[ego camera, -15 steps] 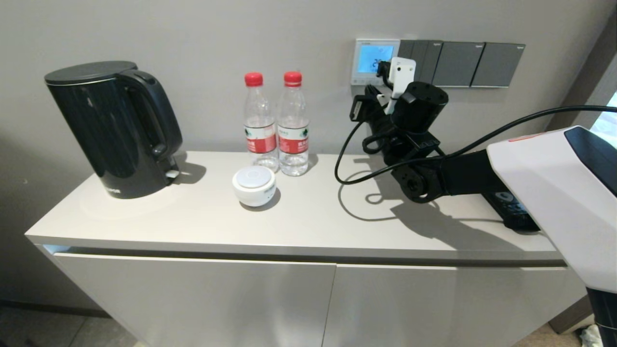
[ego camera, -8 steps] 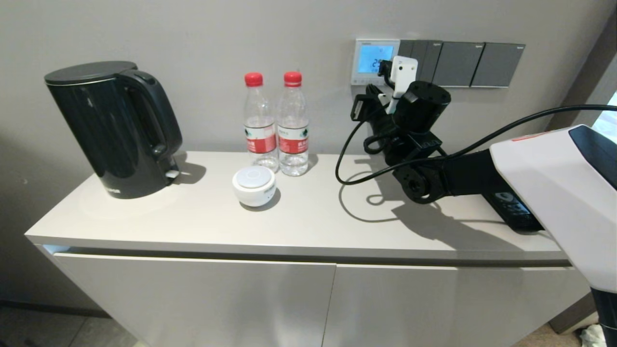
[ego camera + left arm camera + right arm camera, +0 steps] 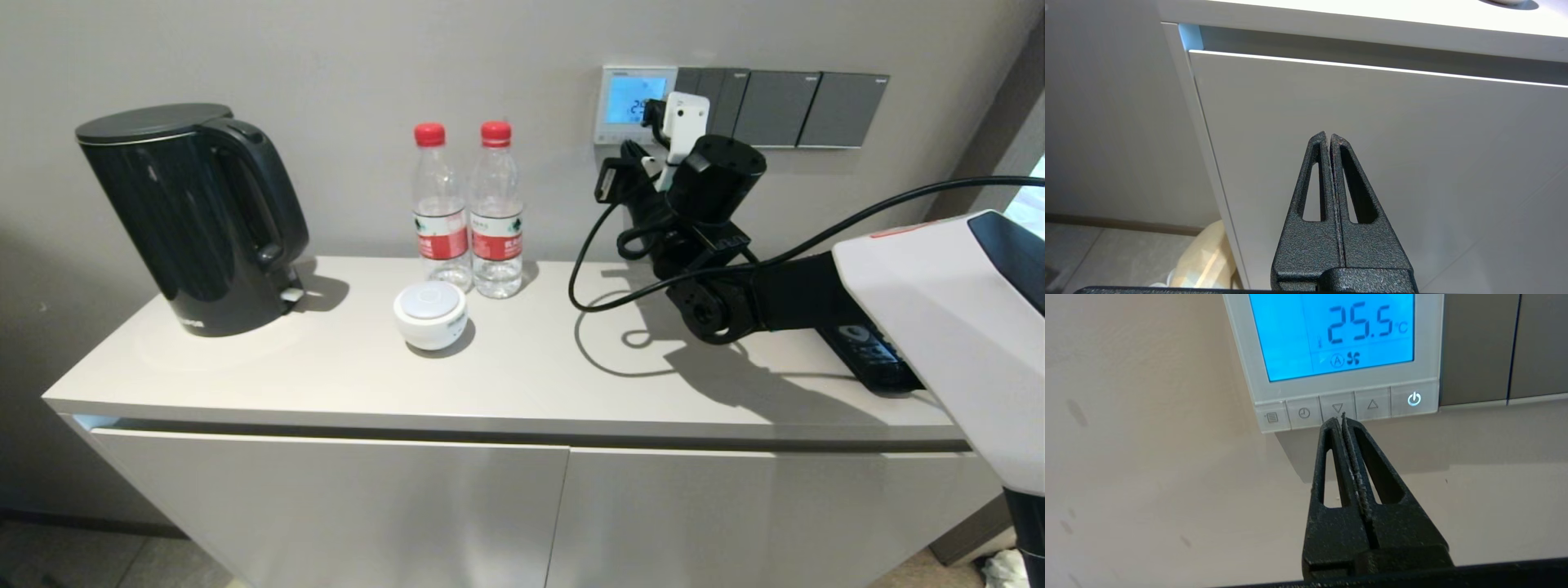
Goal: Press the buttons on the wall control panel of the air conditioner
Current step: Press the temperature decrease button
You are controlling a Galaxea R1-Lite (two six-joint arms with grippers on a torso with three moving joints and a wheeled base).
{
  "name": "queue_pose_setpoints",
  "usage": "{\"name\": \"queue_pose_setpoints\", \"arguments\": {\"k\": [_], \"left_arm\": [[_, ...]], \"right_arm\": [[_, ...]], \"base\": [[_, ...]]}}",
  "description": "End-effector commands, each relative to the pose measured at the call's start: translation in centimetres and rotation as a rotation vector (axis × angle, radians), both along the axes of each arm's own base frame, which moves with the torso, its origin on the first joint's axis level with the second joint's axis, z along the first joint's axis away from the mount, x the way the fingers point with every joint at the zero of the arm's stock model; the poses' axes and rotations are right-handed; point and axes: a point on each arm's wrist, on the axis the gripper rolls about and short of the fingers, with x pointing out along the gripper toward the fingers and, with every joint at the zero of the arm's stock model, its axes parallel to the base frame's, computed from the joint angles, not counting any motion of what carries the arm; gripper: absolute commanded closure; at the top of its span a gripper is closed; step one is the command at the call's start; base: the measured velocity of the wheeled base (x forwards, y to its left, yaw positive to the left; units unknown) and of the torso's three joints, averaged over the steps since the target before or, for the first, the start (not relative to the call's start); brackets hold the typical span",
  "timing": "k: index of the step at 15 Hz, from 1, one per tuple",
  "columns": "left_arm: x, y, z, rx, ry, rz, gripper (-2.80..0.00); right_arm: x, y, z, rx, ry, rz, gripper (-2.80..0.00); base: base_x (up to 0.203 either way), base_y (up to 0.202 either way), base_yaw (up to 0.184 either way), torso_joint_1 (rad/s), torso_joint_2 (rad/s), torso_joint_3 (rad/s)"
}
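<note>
Grey wall rises behind a pale cabinet top (image 3: 522,384). From left to right stand a black kettle (image 3: 192,216), two water bottles (image 3: 469,212) with a small white puck (image 3: 430,314) just in front, then the right arm reaching up to the wall. A remote (image 3: 869,355) lies at the far right, partly under that arm. The left gripper (image 3: 1329,139) hangs parked low before the cabinet door, fingers pressed together.

High on the wall sits the panel (image 3: 1339,386), its blue screen reading 25.5, with dark switch plates (image 3: 784,106) touching its right side. Along its lower edge runs the row of buttons (image 3: 1347,406). The right gripper (image 3: 1340,418), fingers closed to a single point and holding nothing, has its tip at the lower edge of the down-arrow key (image 3: 1337,407); whether it is pressing cannot be told.

Judging from this, one press is under way or about to land. Room is tight: neighbouring keys sit edge to edge, so a sideways slip would hit the wrong one.
</note>
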Motion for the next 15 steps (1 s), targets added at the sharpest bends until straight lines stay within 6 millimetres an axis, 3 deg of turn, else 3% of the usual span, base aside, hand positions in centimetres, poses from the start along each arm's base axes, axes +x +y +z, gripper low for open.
{"name": "queue_pose_setpoints", "arguments": {"k": [1,15], "left_arm": [[0.00,0.00,0.01,0.000,-0.001,0.000,0.00],[0.00,0.00,0.01,0.000,-0.001,0.000,0.00]], "right_arm": [[-0.04,-0.02,0.17,0.004,-0.007,-0.002,0.00],[0.51,-0.38,0.32,0.003,-0.008,-0.015,0.00]], "base": [[0.000,0.000,0.000,0.000,0.00,0.000],[0.000,0.000,0.000,0.000,0.00,0.000]]}}
